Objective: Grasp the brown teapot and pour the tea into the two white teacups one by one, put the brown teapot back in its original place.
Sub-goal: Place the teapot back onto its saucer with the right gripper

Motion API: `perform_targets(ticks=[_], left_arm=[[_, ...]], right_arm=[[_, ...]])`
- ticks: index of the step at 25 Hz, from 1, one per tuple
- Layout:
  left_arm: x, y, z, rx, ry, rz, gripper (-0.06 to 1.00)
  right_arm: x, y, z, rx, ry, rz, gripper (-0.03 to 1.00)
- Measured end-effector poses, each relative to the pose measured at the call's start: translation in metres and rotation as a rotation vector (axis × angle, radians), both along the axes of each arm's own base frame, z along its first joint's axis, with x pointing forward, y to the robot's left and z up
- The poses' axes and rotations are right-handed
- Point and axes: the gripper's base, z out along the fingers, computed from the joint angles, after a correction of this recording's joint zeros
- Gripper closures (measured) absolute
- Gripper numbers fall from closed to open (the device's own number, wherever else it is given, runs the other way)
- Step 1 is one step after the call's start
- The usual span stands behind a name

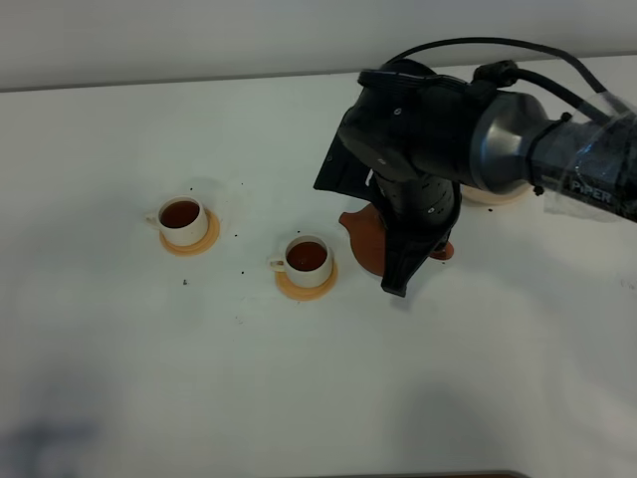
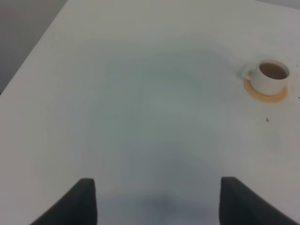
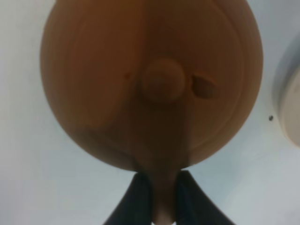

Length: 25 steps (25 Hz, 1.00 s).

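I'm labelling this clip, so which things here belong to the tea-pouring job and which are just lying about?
Job:
brown teapot, held by the right gripper
two white teacups, both holding tea, on orange coasters
pale saucer behind the arm

Lying about:
dark specks on the table

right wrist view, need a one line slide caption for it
Right gripper shut on the straight handle of the squat orange-brown clay teapot, knobbed lid seen from above, over the white table.

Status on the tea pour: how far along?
Done: both white teacups hold dark tea. In hand: the right gripper is shut on the brown teapot by its handle, beside the nearer cup. Left: set it on the beige saucer behind the arm, which is bare.
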Motion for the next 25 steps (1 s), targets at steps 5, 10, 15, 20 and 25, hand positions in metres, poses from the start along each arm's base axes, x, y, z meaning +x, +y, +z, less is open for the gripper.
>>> perform_targets(ticks=[5,10,15,20,25], left_arm=[[0.000,0.000,0.000,0.000,0.000,0.000,0.39],[0.000,0.000,0.000,0.000,0.000,0.000,0.39],[0.000,0.000,0.000,0.000,0.000,0.000,0.39],[0.000,0.000,0.000,0.000,0.000,0.000,0.39],[0.000,0.000,0.000,0.000,0.000,0.000,0.39]], right_arm=[[0.000,-0.003,-0.014,0.034,0.009,0.009,0.87],[0.002,-0.005,-0.016,0.058,-0.004,0.012,0.87],[0.000,-0.010,0.008,0.103,-0.046,0.009,0.87],[0.022,-0.037,0.030,0.168,-0.098,-0.103,0.87],[0.058,-0.075,0.032,0.224,-0.149,-0.251,0.87]])
